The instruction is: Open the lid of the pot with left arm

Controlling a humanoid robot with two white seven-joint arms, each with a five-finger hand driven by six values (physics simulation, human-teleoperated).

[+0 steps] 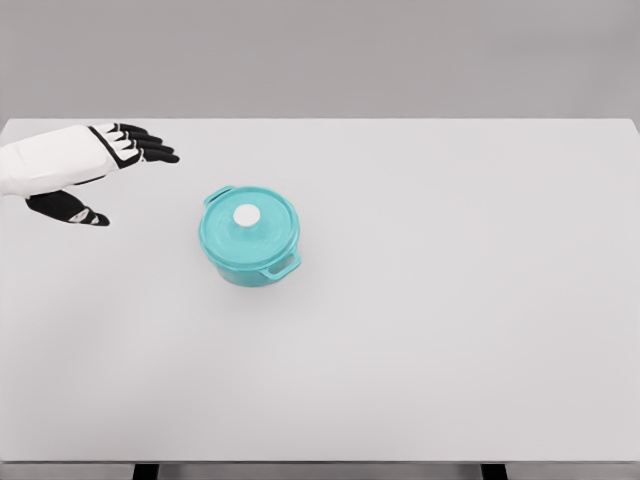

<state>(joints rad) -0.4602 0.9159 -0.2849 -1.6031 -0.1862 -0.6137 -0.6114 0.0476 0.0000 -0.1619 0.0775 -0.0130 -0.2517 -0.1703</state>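
A teal pot (250,250) stands on the white table (450,330), left of the middle. Its teal lid (262,228) sits flat on the rim, with a round white knob (246,215) in the centre. Small side handles stick out at the upper left and lower right. My left hand (120,165) hovers at the far left, up and left of the pot, with clear space between them. Its black fingers (150,148) are spread and point right, the thumb (78,212) hangs below, and it holds nothing. The right arm does not show.
The table's far edge (320,120) runs along the top of the view against a grey wall. Its near edge (320,462) lies at the bottom, with dark legs just visible beneath.
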